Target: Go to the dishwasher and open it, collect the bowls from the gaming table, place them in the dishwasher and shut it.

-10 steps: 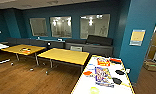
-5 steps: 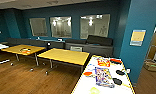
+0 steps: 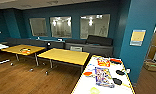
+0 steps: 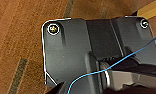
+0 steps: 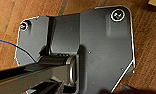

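Observation:
The dishwasher is out of view. In the head view I face a lounge with teal walls. A long white table [image 3: 85,85] stands close in front at the right, strewn with colourful sheets, orange pieces and dark flat things. In both wrist views the robot's dark plates hang over the wooden floor [image 4: 14,37] [image 5: 149,50]. A thin blue cable [image 4: 94,73] crosses the left one.
Two yellow tables [image 3: 65,56] [image 3: 19,48] stand mid-room on the wooden floor [image 3: 31,80]. A dark sofa [image 3: 94,45] runs along the back wall under windows [image 3: 60,26]. A teal pillar [image 3: 141,50] bounds the right, with a doorway and a cardboard box [image 3: 152,65] beyond.

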Robot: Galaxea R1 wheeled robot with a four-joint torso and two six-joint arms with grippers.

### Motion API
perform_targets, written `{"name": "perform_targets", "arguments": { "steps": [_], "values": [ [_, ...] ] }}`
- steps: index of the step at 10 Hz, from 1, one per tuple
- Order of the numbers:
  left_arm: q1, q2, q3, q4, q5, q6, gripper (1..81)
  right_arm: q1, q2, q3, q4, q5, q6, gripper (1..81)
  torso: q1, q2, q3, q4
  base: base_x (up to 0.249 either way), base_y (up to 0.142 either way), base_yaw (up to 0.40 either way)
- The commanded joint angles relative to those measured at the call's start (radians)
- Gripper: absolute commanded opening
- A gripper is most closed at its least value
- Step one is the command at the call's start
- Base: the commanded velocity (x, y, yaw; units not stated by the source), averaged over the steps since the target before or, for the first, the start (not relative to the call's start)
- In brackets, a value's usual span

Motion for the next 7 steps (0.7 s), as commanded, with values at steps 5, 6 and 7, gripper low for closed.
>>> {"name": "perform_targets", "arguments": {
  "steps": [5,6,7],
  "values": [
    [-0.056,-0.01,0.002,0.001,0.052,-0.001,81.1,0.06,-0.001,0.0,0.0,-0.053,-0.001,81.1,-0.001,0.0,0.0,0.0,0.0,0.0,-0.319],
    [-0.056,-0.01,0.001,0.001,0.052,-0.001,81.1,0.06,-0.001,0.0,0.0,-0.053,-0.001,81.1,0.0,0.0,0.0,0.0,0.0,0.0,-0.358],
    [-0.058,-0.012,0.001,0.001,0.052,-0.001,81.1,0.06,0.0,0.0,0.0,-0.053,-0.001,81.1,0.0,0.0,0.0,0.0,0.0,0.0,-0.36]
  ]
}}
